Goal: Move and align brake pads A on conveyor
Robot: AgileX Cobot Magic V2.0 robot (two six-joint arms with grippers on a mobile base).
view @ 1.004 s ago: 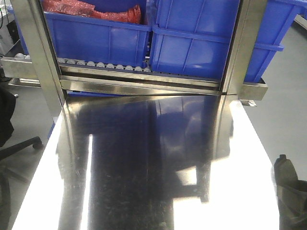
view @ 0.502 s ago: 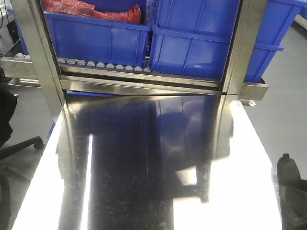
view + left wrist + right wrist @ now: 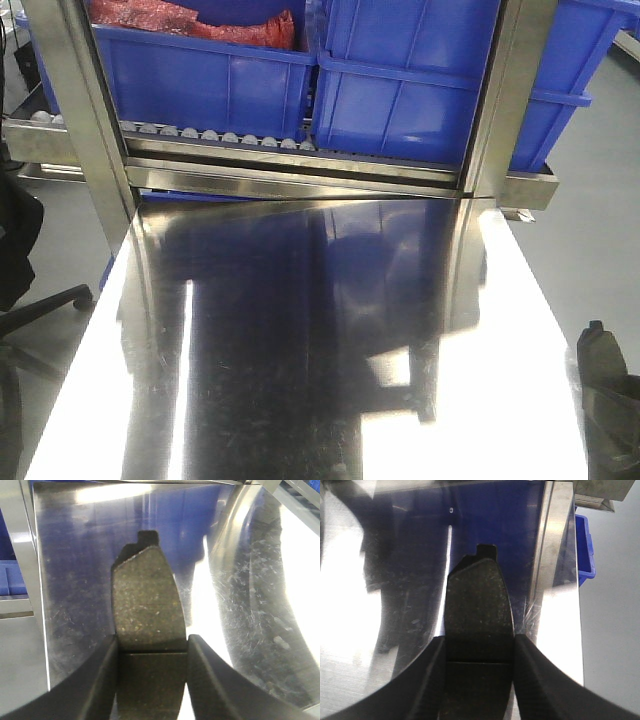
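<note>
Left gripper [image 3: 152, 647] is clamped on a brake pad [image 3: 145, 600]. Its two dark fingers press the pad's long edges at the thin cross groove, and the notched end points away over the shiny steel table [image 3: 70, 590]. Right gripper [image 3: 479, 645] grips a second brake pad [image 3: 479, 595] the same way, near the table's right edge. Blue bins [image 3: 210, 80] sit on a roller rack [image 3: 215, 137] beyond.

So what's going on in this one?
The left gripper is shut on one brake pad and the right gripper on a second pad, both over the steel table. Blue bins stand at the back. Neither pad is placed yet.
</note>
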